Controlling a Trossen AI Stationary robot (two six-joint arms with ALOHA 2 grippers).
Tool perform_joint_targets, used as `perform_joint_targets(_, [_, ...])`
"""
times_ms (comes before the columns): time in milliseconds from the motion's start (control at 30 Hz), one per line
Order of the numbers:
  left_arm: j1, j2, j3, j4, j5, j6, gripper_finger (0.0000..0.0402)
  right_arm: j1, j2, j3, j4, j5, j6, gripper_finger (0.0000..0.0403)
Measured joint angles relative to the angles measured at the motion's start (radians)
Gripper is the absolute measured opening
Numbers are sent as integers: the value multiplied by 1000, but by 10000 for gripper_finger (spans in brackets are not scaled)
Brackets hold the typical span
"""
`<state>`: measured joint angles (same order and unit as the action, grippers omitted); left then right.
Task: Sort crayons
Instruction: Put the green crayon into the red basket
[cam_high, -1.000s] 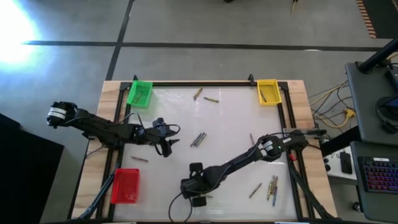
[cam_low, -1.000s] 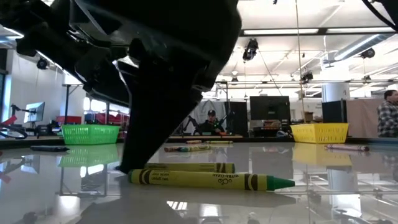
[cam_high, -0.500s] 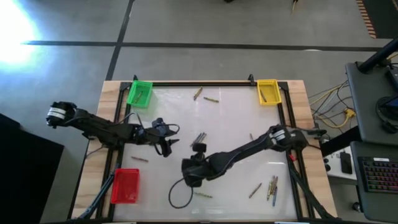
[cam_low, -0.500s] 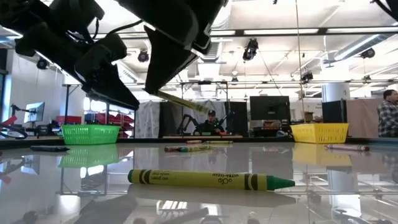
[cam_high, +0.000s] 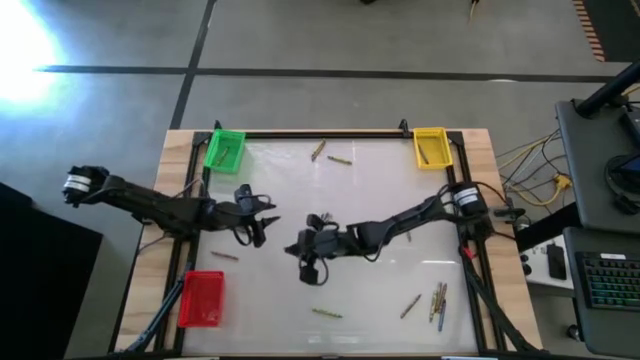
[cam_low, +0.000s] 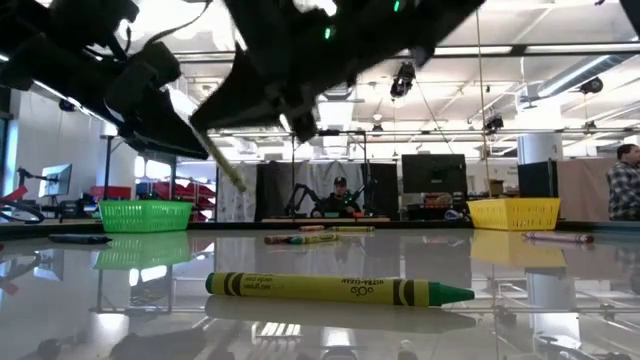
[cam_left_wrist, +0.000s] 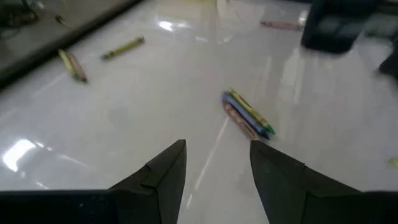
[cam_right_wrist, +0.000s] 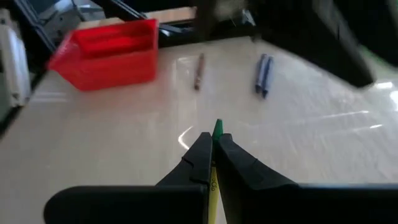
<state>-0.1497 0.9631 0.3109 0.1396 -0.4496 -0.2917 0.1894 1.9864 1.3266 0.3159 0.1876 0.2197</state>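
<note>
The crayons (cam_high: 437, 299) mostly lie loose on the white table (cam_high: 370, 190), so sorting is at its beginning — only a few sit in the green bin (cam_high: 224, 149) and yellow bin (cam_high: 431, 146). The right gripper (cam_right_wrist: 212, 149) is clamped on a yellow-green crayon (cam_right_wrist: 217, 129) above the table's middle; the left gripper (cam_left_wrist: 217, 162) hovers with fingers apart. The near crayon's (cam_low: 340, 289) label is partly readable.

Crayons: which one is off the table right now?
The yellow-green crayon pinched in the right gripper, its green tip poking past the fingers; the others lie on the table.
</note>
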Motion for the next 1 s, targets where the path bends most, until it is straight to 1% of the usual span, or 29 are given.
perform_joint_targets(133, [2, -66, -7, 5, -22, 54, 162, -51, 59, 18, 57, -50, -45, 8])
perform_joint_targets(233, [2, -93, -7, 2, -51, 100, 162, -82, 115, 85, 91, -112, -53, 8])
perform_joint_targets(367, [3, -128, -6, -10, -78, 134, 162, -112, 217, 200, 83, -224, -41, 8])
perform_joint_targets(467, [-1, -180, 10, -89, -68, 127, 162, -119, 297, 299, 82, -262, -58, 8])
perform_joint_targets(600, [-19, -269, 45, -224, -54, 72, 162, -114, 399, 450, 92, -290, -74, 8])
perform_joint_targets(700, [-44, -336, 57, -270, -48, 38, 162, -113, 480, 568, 88, -351, -57, 8])
perform_joint_targets(800, [-72, -391, 61, -270, -49, 23, 162, -109, 549, 685, 83, -396, -47, 8])
perform_joint_targets(1000, [-116, -493, 59, -338, -48, 16, 162, -95, 640, 888, 86, -420, -48, 8])
